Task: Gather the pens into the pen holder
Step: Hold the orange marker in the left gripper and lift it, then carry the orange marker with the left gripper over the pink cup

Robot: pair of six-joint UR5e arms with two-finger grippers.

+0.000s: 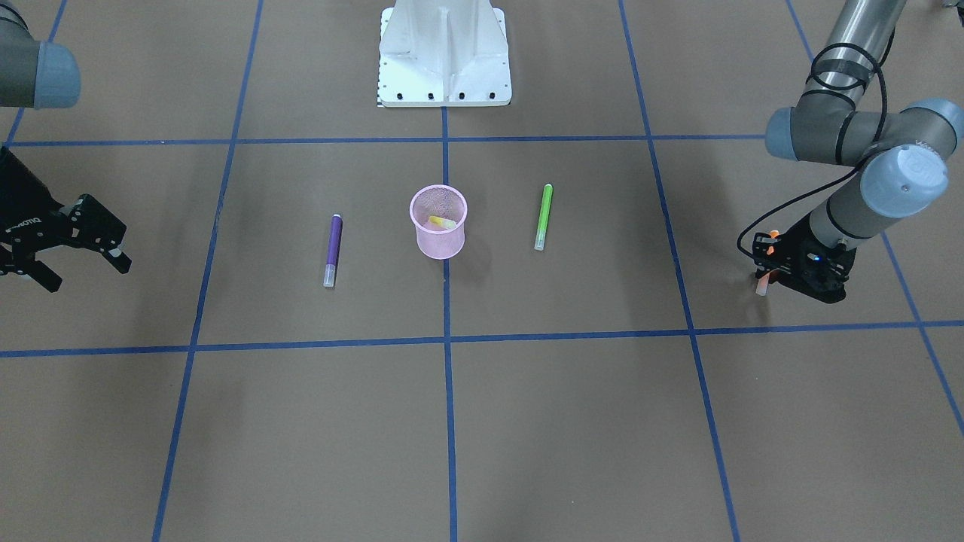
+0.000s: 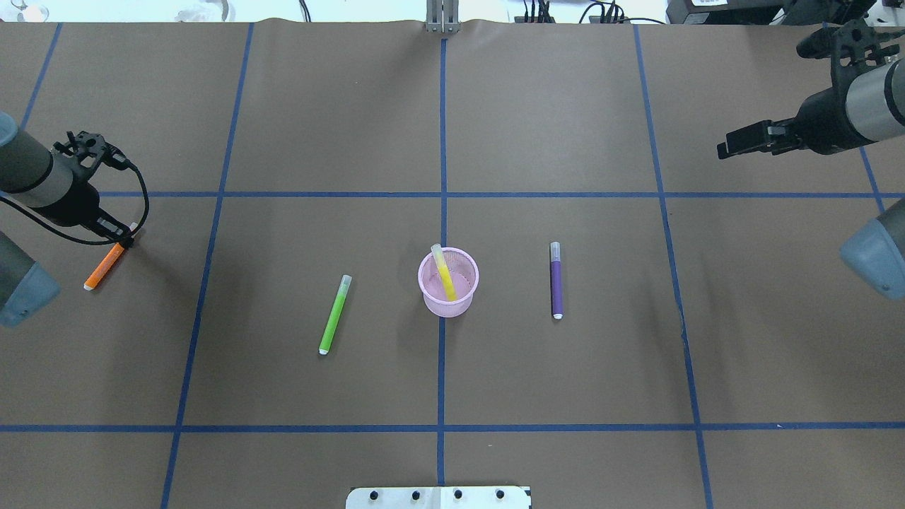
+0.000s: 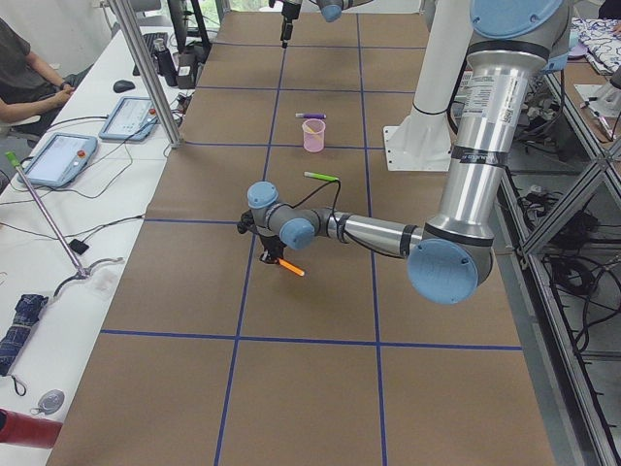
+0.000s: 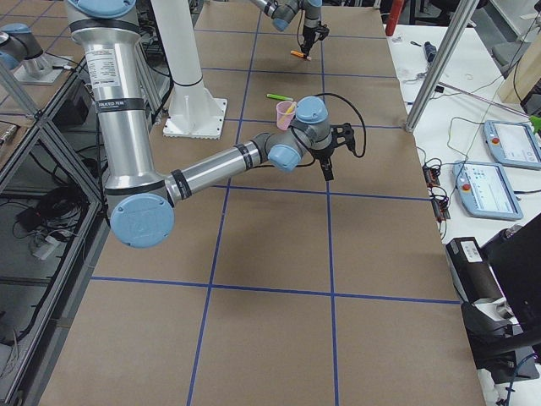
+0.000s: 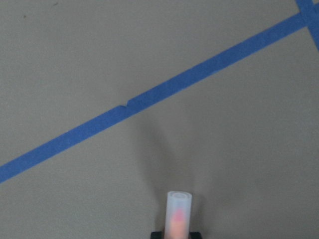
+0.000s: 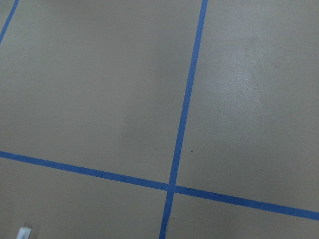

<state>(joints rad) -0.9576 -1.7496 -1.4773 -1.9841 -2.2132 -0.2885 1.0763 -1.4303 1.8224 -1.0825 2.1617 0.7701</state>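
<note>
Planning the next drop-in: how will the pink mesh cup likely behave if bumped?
The pink mesh cup is see-through wire, so probably light and easy to shove. It narrows toward its base and stands free on the table, so a rim knock may tip it. The yellow pen leaning inside adds little ballast.

Pen holder (image 2: 447, 307) stands upright mid-table (image 2: 565, 367). First pen (image 2: 443, 272) leans inside it, its top end over the rim on the side away from the robot's base. Second pen (image 2: 334, 315) lies flat near the holder's left, slightly closer to the base. Third pen (image 2: 556, 281) lies flat near its right, level with it. Fourth pen (image 2: 106, 267) is well off to the holder's left, with one end clamped in the left gripper (image 2: 127, 237). Right gripper (image 1: 84, 271) is well off to the holder's right and beyond it, fingers apart.
</note>
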